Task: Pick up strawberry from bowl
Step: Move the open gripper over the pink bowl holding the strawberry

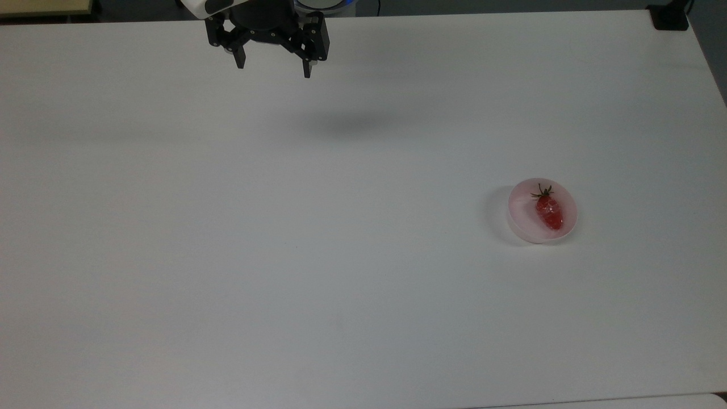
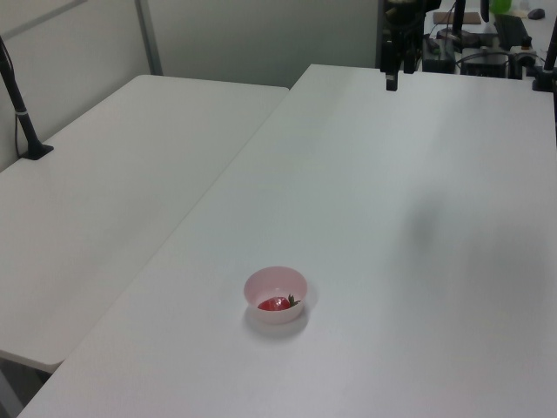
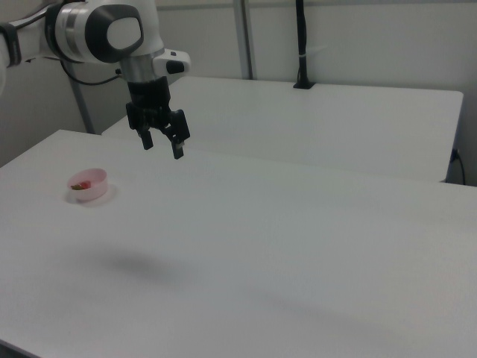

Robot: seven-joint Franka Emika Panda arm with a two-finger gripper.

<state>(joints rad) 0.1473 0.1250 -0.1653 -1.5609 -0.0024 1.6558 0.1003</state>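
- The glossy red elongated strawberry point(image 1: 549, 212) with a dark green spiky cap lies inside the small round pale pink translucent plastic bowl point(image 1: 520, 211), cap toward the top view's upper edge.
- The bowl sits on the smooth matte white tabletop point(image 1: 284, 255), toward the top view's right.
- The black two-finger gripper point(image 1: 273, 69) hangs well apart from the bowl, above the table, its fingers spread wide and holding nothing.
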